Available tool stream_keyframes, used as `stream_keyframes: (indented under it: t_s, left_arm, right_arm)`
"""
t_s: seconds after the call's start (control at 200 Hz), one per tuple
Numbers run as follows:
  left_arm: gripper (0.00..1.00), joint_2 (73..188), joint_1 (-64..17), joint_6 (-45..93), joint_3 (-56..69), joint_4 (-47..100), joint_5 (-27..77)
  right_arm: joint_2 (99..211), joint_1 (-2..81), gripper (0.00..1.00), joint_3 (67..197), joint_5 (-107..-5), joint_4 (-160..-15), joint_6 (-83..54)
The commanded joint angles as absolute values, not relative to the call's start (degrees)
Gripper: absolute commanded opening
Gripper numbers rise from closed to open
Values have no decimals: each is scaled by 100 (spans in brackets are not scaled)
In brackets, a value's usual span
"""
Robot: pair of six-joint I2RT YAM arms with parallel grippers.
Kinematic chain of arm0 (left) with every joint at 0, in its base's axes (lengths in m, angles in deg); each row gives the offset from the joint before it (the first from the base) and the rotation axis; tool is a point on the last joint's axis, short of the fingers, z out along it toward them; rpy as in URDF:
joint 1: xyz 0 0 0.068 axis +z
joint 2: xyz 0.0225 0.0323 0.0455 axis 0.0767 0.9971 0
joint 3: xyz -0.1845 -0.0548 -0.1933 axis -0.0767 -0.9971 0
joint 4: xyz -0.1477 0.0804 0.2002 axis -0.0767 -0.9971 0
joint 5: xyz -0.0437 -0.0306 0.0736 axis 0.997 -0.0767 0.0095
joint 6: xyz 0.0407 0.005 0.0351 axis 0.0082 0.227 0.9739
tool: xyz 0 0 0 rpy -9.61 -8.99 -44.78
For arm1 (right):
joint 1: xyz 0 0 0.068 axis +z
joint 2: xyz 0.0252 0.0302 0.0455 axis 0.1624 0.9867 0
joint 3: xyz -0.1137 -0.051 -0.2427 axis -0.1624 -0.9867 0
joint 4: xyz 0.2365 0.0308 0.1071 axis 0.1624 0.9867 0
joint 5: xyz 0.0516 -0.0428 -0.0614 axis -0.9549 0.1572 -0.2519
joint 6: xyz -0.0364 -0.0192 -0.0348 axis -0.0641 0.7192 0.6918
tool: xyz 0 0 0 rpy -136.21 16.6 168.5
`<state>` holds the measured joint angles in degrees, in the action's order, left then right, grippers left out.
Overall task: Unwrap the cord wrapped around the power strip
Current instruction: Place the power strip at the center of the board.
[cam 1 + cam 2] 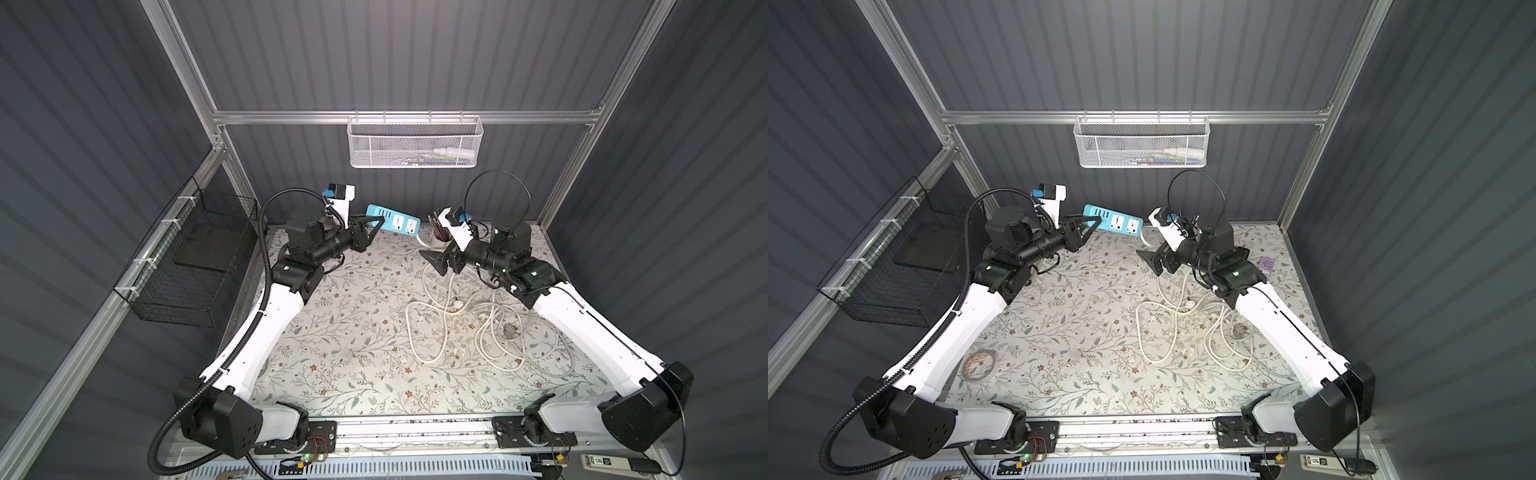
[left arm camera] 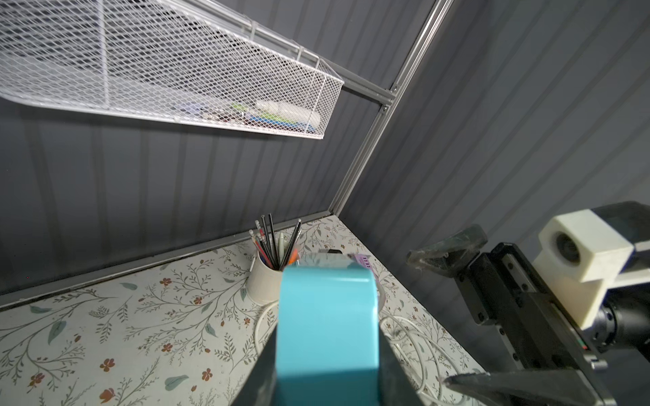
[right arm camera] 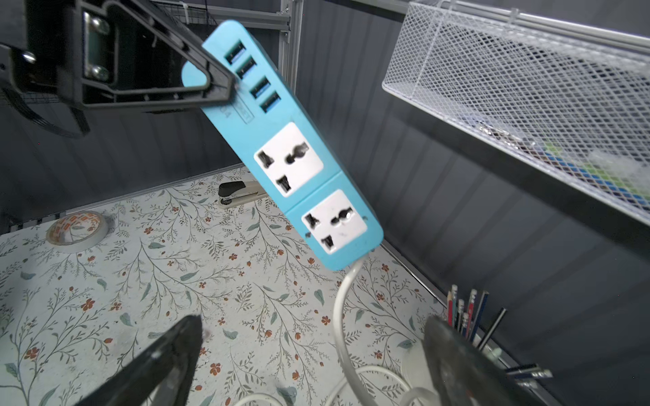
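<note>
We find the power strip [image 1: 393, 219] up in the air over the rear of the bench [image 1: 353, 332], between the two arms. The left claw [image 1: 375, 221] is clamped on its left end. The right claw [image 1: 432, 262], jaws spread apart, hangs to the right of the strip and lower. From the strip's right end the cord [image 1: 446, 328] drops to the bench and lies in loose loops on the right half, in front of the right claw. A pen cup [image 1: 441, 235] stands at the rear, behind that claw. A tape roll [image 1: 979, 365] lies front left, beside the left arm. A mesh basket [image 1: 413, 143] hangs on the rear wall above, and a wire basket [image 1: 195, 266] hangs on the left wall.
</note>
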<state>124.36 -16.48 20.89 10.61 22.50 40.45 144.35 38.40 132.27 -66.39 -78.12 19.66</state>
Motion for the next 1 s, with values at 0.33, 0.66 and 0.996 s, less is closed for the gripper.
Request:
stream_keyframes:
  t_s: [0.33, 0.66, 0.996]
  left_arm:
    - [0, 12669, -1616, 1967, 1642, 2156, 4609]
    - [0, 12695, -1616, 2011, 1771, 1878, 4832]
    - [0, 12669, -1616, 2091, 1722, 1713, 4935]
  right_arm:
    - [15007, 4127, 99, 13990, -6963, -7240, 2631]
    - [15264, 4231, 99, 14206, -6424, -7429, 2994]
    - [15328, 4222, 99, 14292, -6168, -7564, 3101]
